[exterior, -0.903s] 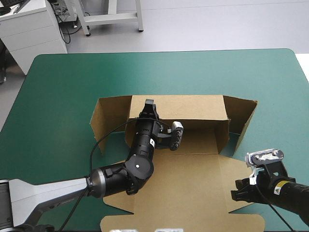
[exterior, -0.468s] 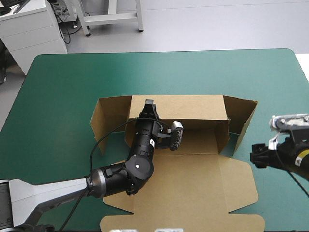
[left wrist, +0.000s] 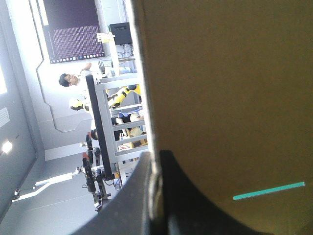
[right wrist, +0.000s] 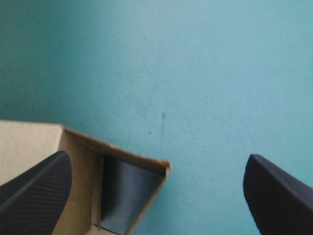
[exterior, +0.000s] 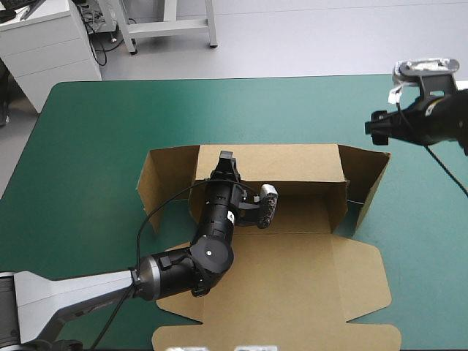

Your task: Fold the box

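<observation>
The brown box (exterior: 292,285) lies in the middle of the table, its lid flat toward the near edge and its back wall (exterior: 292,161) raised. Side flaps stand at the left (exterior: 168,175) and right (exterior: 369,183) ends. My left gripper (exterior: 225,164) is shut on the back wall's top edge; in the left wrist view the black fingers (left wrist: 166,196) pinch the board (left wrist: 230,98), which fills the space ahead. My right gripper (exterior: 380,128) hovers open beyond the box's far right corner. In its own view, its fingers (right wrist: 34,188) stand wide apart above the right flap's corner (right wrist: 127,154).
The teal-green cover (exterior: 95,146) stretches wide to the left of the box and beyond it. The table's right edge (exterior: 462,110) runs close by the right arm. A narrow strip of cover (exterior: 424,241) lies right of the box.
The right gripper left the lid's near right side, opened wide, and travelled up the table's right side to beyond the box's far right corner. The left gripper and back wall held still.
</observation>
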`<state>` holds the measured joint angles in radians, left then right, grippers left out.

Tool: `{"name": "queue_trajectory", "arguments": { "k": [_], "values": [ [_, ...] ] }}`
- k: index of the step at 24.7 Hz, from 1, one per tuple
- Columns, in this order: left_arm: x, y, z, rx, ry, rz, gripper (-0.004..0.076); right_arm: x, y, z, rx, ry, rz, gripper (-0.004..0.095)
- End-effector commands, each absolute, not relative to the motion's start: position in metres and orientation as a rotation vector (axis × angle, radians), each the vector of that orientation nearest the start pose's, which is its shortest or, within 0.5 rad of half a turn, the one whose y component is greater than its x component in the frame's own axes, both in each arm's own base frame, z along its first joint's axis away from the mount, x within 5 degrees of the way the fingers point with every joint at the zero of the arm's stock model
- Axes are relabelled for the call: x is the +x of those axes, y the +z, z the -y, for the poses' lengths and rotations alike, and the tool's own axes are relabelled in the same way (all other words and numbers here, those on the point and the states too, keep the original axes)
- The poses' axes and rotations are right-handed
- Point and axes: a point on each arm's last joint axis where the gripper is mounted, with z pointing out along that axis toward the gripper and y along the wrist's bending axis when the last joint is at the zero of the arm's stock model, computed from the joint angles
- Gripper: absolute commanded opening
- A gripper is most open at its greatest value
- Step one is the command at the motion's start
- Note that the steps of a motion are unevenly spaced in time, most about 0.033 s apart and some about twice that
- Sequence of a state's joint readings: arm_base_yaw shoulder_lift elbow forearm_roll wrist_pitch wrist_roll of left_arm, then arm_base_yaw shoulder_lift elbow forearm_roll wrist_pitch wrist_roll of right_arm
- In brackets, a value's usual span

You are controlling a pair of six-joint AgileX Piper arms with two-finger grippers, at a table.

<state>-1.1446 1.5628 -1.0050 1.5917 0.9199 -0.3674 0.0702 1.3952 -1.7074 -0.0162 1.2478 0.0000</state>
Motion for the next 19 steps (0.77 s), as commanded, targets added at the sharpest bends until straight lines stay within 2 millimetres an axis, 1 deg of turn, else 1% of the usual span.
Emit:
{"name": "queue_trajectory", "arguments": {
  "k": [1, 4, 5, 8, 11, 16, 19],
  "values": [
    [0.196, 0.307, 0.258, 1.447, 1.003, -1.194, -0.0032, 0.293, 0.471, 0.001, -0.051, 0.153, -2.361, 0.0873],
    [0.196, 0.307, 0.259, 1.448, 1.001, -1.193, -0.0032, 0.32, 0.454, 0.02, -0.004, 0.208, -2.401, 0.0873],
    [0.196, 0.307, 0.259, 1.45, 0.998, -1.192, -0.0032, 0.334, 0.439, 0.031, 0.018, 0.195, -2.442, 0.0873],
    [0.196, 0.307, 0.259, 1.451, 0.995, -1.193, -0.0032, 0.347, 0.424, 0.037, 0.001, 0.178, -2.486, 0.0873],
    [0.196, 0.306, 0.259, 1.446, 0.984, -1.21, -0.0032, 0.354, 0.413, 0.038, -0.019, 0.18, -2.516, 0.0873],
    [0.196, 0.305, 0.258, 1.415, 0.948, -1.25, -0.0032, 0.355, 0.397, 0.038, -0.049, 0.181, -2.568, 0.0873],
    [0.196, 0.305, 0.259, 1.416, 0.942, -1.251, -0.0032, 0.355, 0.385, 0.036, -0.057, 0.229, -2.603, 0.0873]
  ]
}}
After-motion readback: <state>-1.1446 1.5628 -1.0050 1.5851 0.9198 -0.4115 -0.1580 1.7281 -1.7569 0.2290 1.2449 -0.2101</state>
